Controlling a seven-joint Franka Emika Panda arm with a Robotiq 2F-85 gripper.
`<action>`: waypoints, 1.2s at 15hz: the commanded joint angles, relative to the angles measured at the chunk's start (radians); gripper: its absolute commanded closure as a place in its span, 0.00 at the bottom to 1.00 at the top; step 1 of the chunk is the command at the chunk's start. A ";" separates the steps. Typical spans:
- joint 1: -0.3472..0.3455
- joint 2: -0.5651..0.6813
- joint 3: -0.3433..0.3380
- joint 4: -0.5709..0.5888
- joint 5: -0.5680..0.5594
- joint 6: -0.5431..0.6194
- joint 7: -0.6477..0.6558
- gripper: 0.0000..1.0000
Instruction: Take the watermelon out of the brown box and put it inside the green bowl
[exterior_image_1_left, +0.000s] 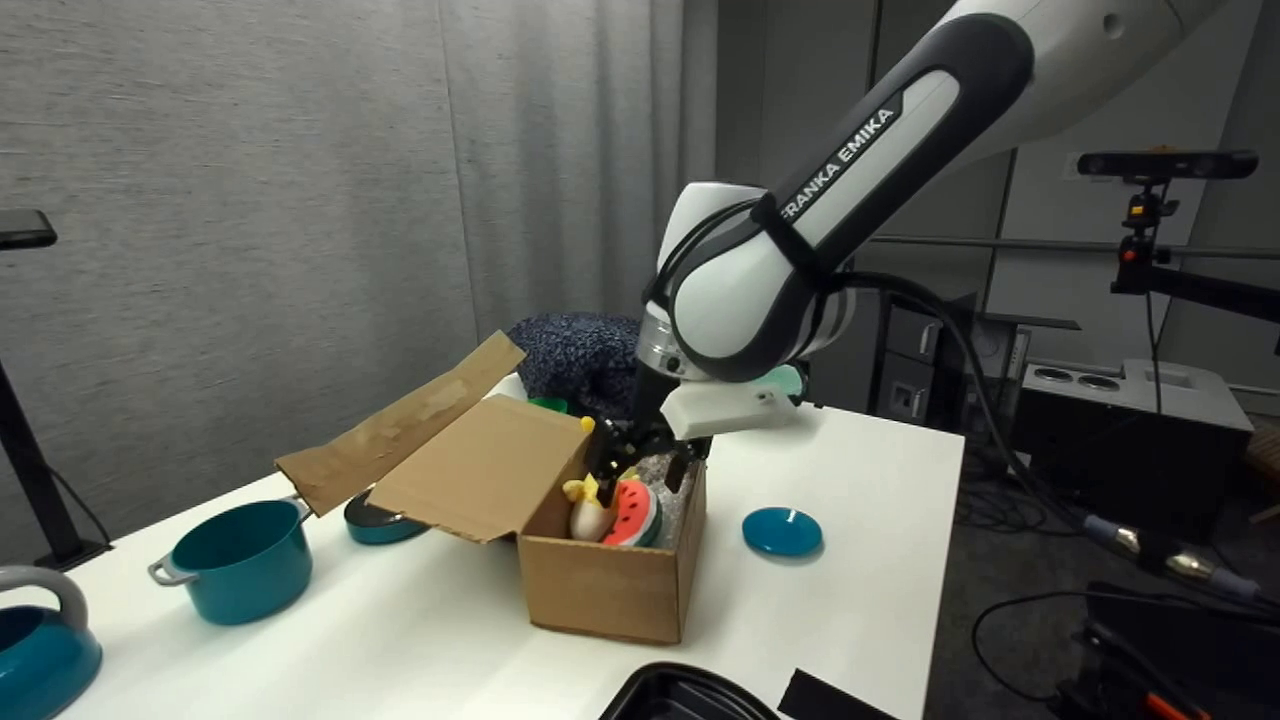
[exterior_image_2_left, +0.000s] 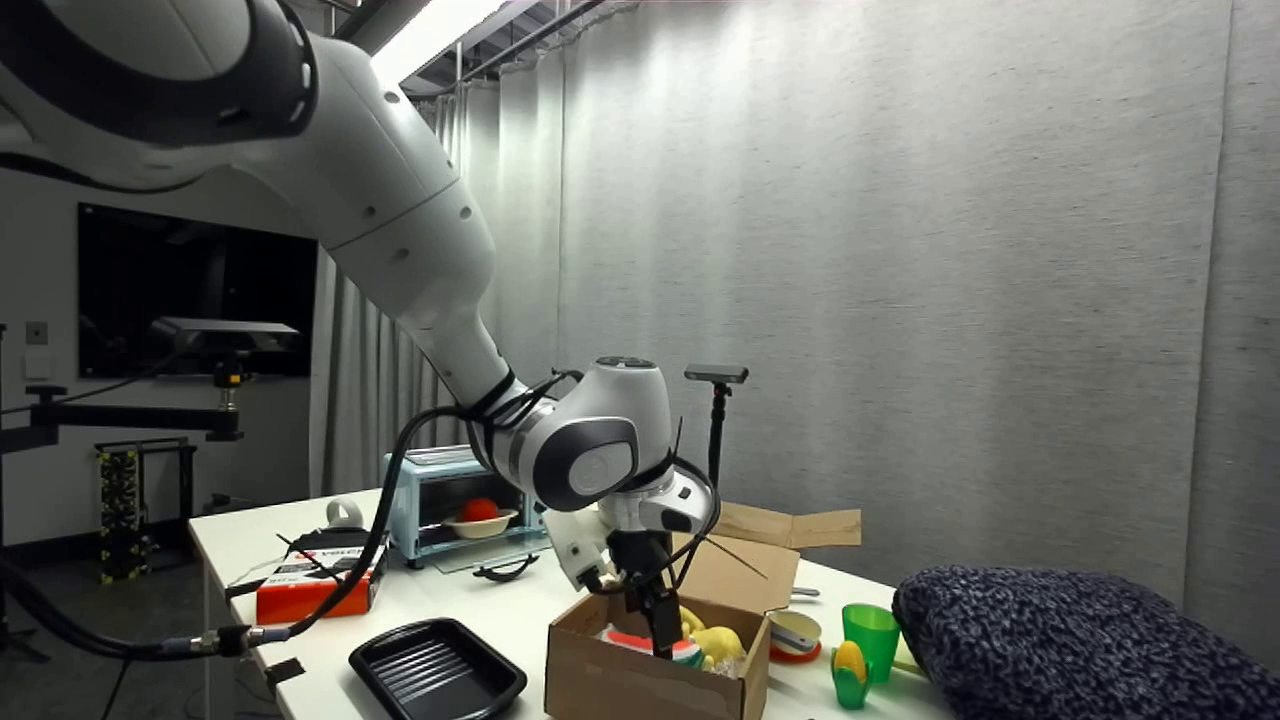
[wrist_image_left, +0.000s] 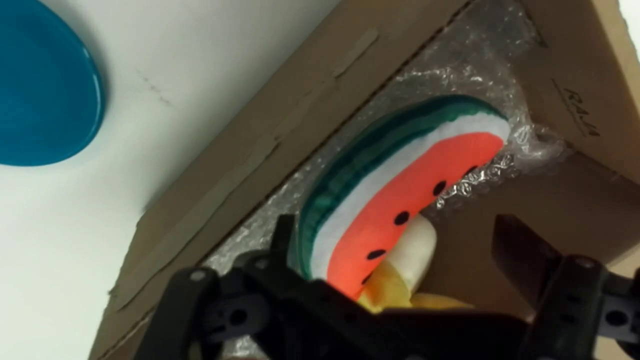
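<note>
The watermelon (wrist_image_left: 400, 195), a red wedge with black seeds and a green rind, lies on bubble wrap inside the brown box (exterior_image_1_left: 600, 590). It shows in both exterior views (exterior_image_1_left: 632, 512) (exterior_image_2_left: 640, 640). A yellow peeled banana toy (wrist_image_left: 412, 250) lies beside it. My gripper (wrist_image_left: 400, 237) is open and points down into the box. In the wrist view one finger is beside the rind, the other over bare cardboard, with the wedge's near end between them. A pale mint-green rounded thing (exterior_image_1_left: 783, 379) shows partly behind the wrist; I cannot tell whether it is the green bowl.
The box's raised flaps (exterior_image_1_left: 480, 465) spread over the table. A teal pot (exterior_image_1_left: 250, 575) and a flat teal disc (exterior_image_1_left: 782, 531) flank the box. A black tray (exterior_image_2_left: 437, 670), a green cup (exterior_image_2_left: 872, 640) and a dark cushion (exterior_image_2_left: 1060, 640) stand nearby.
</note>
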 joint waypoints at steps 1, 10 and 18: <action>0.028 0.095 -0.007 0.076 -0.002 0.014 0.016 0.00; 0.108 0.166 -0.049 0.152 -0.071 0.015 0.052 0.73; 0.123 0.128 -0.040 0.159 -0.071 -0.017 0.039 0.99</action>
